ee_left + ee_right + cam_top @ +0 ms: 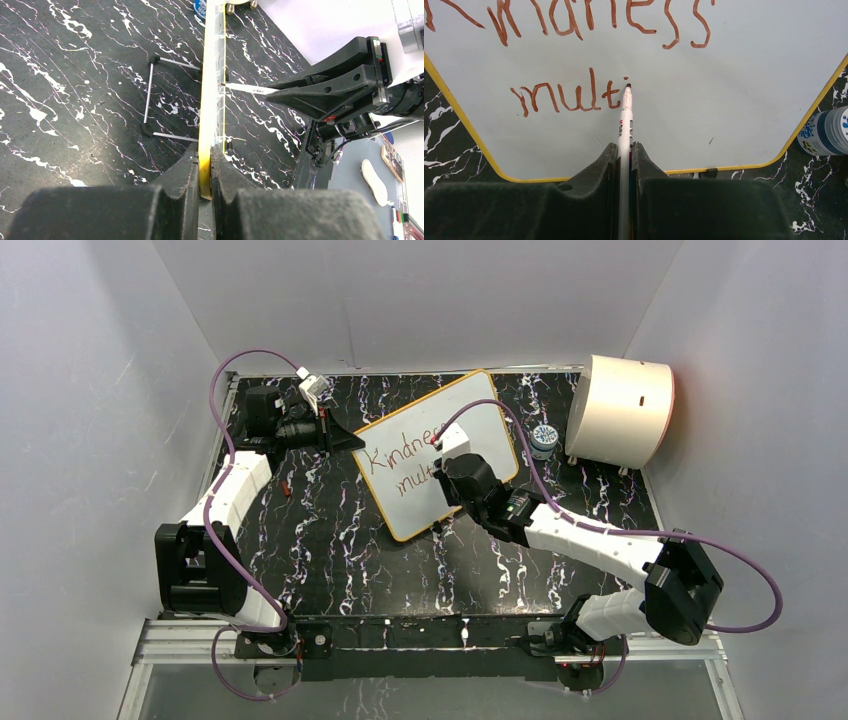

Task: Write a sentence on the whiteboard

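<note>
- Lettering first: the dark red handwritten sentence reads "Kindness" on the upper line, and "mult" followed by a lone dot on the lower line.
- It is written on the flat white whiteboard with rounded corners and a thin yellow rim. The board sits at the upper centre of the overhead view, turned at a slant over the black marbled mat.
- The left gripper comes in from the upper left. Its jaws are pinched narrow on the board's yellow edge, which its own camera sees edge-on.
- The right gripper reaches up from the lower right and is clamped on a slim white marker pen. The pen's dark tip meets the board just under that dot.
- A thin metal wire stand shows against the mat, left of the board's edge in the left wrist view.
- A small blue-and-white bottle stands just beside the board's right corner, between it and the cream half-cylinder drum at the upper right.
</note>
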`<control>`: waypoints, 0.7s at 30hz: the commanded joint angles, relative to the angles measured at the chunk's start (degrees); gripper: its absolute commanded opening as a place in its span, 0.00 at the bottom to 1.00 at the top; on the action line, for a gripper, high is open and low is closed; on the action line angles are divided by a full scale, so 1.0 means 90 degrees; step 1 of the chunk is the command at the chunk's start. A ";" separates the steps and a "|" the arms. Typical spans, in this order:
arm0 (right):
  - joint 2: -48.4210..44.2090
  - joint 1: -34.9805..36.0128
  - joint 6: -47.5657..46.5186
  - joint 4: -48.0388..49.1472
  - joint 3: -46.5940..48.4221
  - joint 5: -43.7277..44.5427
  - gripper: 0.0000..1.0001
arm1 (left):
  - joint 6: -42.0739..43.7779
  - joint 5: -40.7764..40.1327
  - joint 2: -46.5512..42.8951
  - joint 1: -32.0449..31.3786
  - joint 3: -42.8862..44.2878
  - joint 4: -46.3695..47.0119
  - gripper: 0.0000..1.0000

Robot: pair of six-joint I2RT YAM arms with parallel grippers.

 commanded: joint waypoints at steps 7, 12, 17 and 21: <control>-0.0147 -0.0017 0.0192 -0.0258 -0.0139 -0.0053 0.00 | 0.0562 -0.0391 0.0278 -0.0335 -0.0273 -0.0818 0.00; -0.0188 -0.0013 0.0209 -0.0290 -0.0180 -0.0047 0.00 | 0.0568 -0.0400 0.0274 -0.0335 -0.0279 -0.0814 0.00; -0.0208 -0.0021 0.0217 -0.0254 -0.0167 -0.0024 0.00 | 0.0568 -0.0411 0.0270 -0.0335 -0.0282 -0.0817 0.00; -0.0319 -0.0018 0.0171 -0.0151 -0.0137 0.0031 0.00 | 0.0568 -0.0404 0.0271 -0.0335 -0.0283 -0.0814 0.00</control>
